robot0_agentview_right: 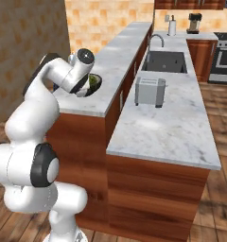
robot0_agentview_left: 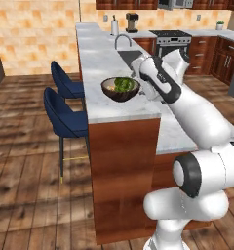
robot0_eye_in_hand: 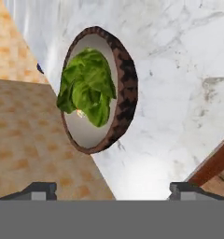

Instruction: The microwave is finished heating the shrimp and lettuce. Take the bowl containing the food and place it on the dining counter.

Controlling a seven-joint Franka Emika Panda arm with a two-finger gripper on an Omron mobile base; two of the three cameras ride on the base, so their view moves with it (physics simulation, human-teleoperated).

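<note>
The brown bowl [robot0_agentview_left: 121, 90] sits on the long marble table [robot0_agentview_left: 102, 63], close to the edge above the blue stools [robot0_agentview_left: 65, 119]. Green lettuce [robot0_eye_in_hand: 87, 87] fills much of the bowl, and a tiny orange bit of shrimp [robot0_eye_in_hand: 80, 112] peeks out from under the leaves. The tool [robot0_eye_in_hand: 113, 189] is open. Its two dark tips stand wide apart with nothing between them, and they do not touch the bowl. The white arm [robot0_agentview_left: 165, 85] reaches over the table right beside the bowl. On the lower table behind it stand a silver toaster [robot0_agentview_right: 150, 91] and a sink [robot0_agentview_right: 164, 61].
</note>
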